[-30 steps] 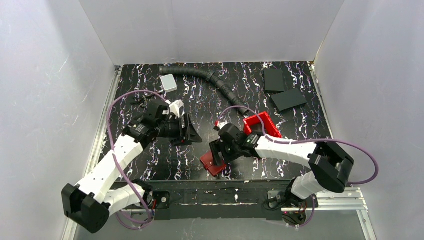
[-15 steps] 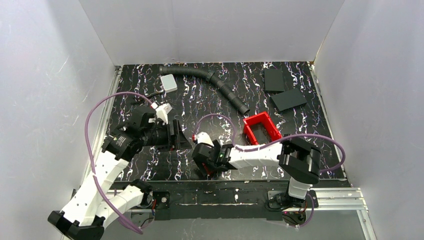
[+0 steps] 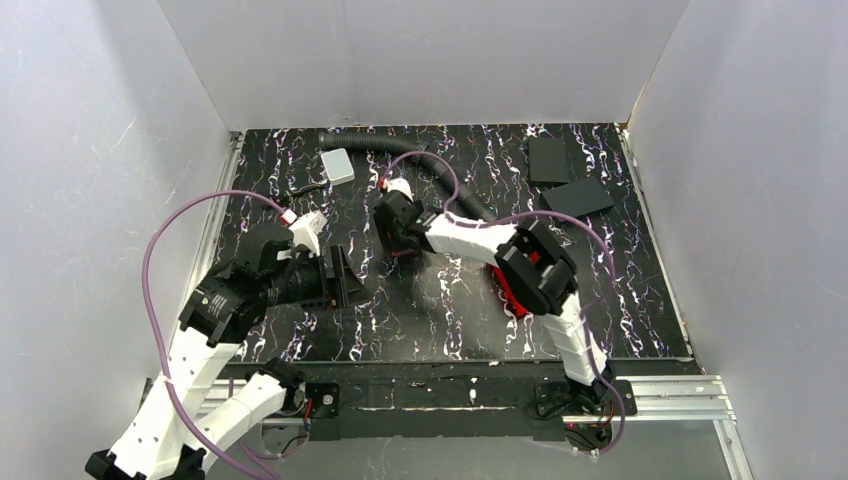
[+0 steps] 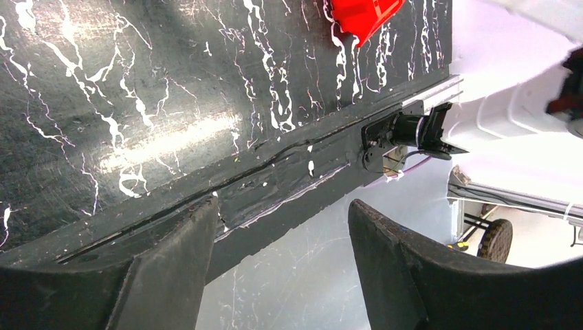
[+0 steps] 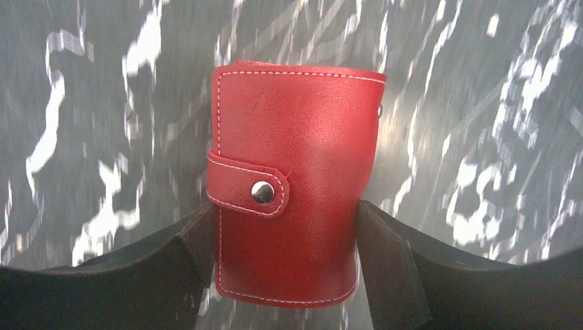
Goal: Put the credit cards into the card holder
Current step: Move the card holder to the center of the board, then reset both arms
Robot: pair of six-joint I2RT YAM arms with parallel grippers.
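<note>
Right pincer (image 5: 283, 213) is clenched on the card holder (image 5: 295, 137), a small flat red leather wallet with white stitching. One dark finger presses each long side. The wallet is folded shut, its clasp tab (image 5: 249, 191) wrapped across the front and fastened with a silver snap. Behind it the marbled surface shows only as a blur, so I cannot tell whether the wallet touches it or hangs just above.

From overhead, that pincer sits around the middle of the black, white-veined counter (image 3: 600, 300), somewhat toward the far side. It is near the black corrugated hose (image 3: 400, 148) that curves across the back.

A small pale grey-white box lies on the counter at the far left, just beside the hose's end. It is well apart from the wallet.

Left pincer (image 4: 282, 206) is released, its two dark fingers spread with nothing between them. It hangs over the counter's near-left part and looks toward the front edge.

A red open-top plastic bin (image 4: 361, 14) stands right of centre, largely hidden under the right arm's elbow. Two black flat slabs (image 3: 578, 198) lie at the far right.
</note>
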